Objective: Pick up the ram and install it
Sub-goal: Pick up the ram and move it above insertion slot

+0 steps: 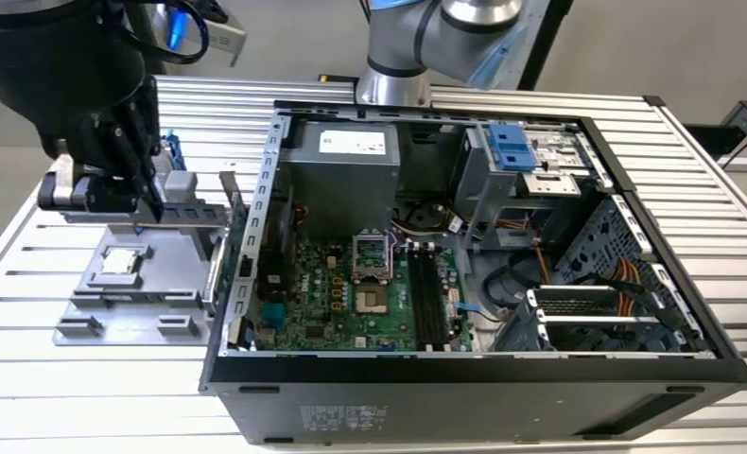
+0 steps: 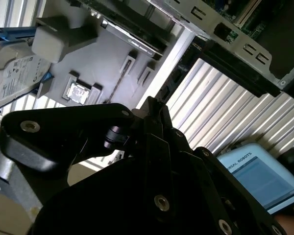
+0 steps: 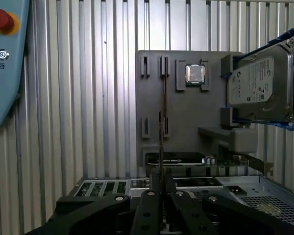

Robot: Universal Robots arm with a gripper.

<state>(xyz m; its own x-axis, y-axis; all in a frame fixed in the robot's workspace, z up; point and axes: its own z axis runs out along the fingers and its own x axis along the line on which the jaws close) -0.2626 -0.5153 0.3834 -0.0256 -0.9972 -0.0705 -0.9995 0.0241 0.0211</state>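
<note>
The ram (image 3: 162, 112) shows edge-on as a thin brown strip over the slots of the grey holder (image 3: 186, 107). It runs above the holder right in between my fingers. My gripper (image 3: 162, 193) is shut on the ram's near part, one black finger tight on each side. In the second wrist view the thin line in the holder is another piece. In the exterior view the gripper (image 1: 147, 203) hangs well above the holder (image 1: 96, 293), at that view's left beside the open computer case (image 1: 475, 374). The ram has left its slots.
On the holder lie a small square processor chip (image 3: 195, 74) and a silver hard drive (image 3: 257, 88) in a blue frame. Long black memory slots (image 1: 426, 303) lie on the case's motherboard. A light-blue teach pendant (image 3: 5, 63) rests on the ribbed metal table.
</note>
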